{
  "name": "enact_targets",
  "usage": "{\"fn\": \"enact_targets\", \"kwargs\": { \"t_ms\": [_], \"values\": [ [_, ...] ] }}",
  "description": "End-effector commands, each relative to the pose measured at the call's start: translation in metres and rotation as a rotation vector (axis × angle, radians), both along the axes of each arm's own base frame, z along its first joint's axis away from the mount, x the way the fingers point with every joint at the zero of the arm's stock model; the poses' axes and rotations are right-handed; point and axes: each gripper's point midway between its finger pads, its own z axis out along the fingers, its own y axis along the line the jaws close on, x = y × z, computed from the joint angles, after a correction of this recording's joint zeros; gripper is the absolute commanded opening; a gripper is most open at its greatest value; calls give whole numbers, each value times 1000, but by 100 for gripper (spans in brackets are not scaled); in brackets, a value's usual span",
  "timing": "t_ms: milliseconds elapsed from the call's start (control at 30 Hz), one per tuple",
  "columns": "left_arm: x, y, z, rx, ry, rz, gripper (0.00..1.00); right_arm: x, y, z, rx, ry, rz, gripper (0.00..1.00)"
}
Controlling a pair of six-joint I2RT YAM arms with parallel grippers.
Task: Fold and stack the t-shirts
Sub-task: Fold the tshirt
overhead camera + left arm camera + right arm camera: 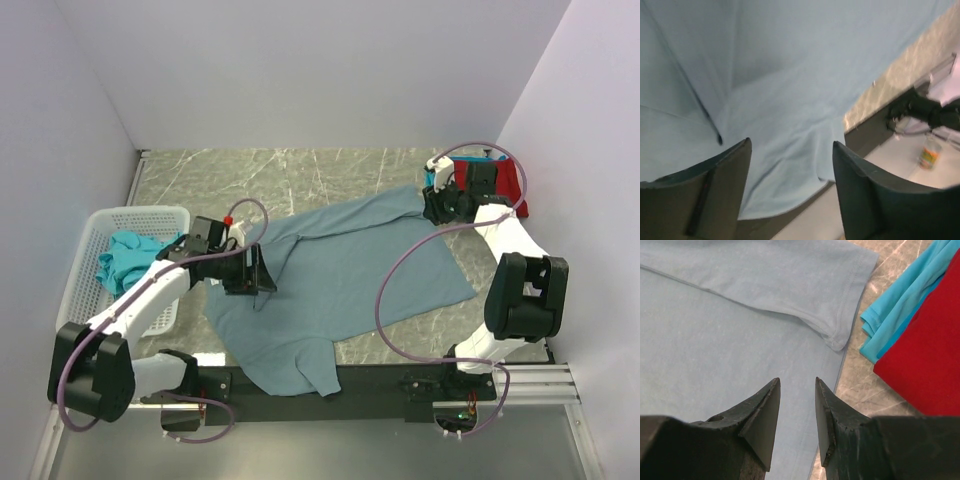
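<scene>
Right hand (796, 381), slightly parted, over blue-grey t-shirt (715, 330) beside red t-shirt (925, 355)

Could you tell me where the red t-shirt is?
Top view: the red t-shirt lies far right on the table, atop a teal shirt, beside the right gripper.

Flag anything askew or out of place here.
The blue-grey t-shirt lies diagonally, partly folded over, and its near end drapes over the black mounting rail. A teal t-shirt sits crumpled in the white basket.
</scene>
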Motion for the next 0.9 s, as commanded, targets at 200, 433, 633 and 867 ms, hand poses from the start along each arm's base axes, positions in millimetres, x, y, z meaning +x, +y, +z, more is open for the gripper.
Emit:
{"fn": "enact_targets", "kwargs": {
  "t_ms": [200,433,633,867],
  "values": [
    [108,17,19,190,-227,158,69,-7,5,20,48,-29,12,42],
    [161,24,-17,328,-190,163,58,-10,7,22,71,-29,23,43],
    [167,36,-41,403,-135,156,56,-11,4,19,81,-24,19,44],
    [161,27,-66,377,-53,111,47,-12,-1,18,98,-20,11,44]
  ]
}}
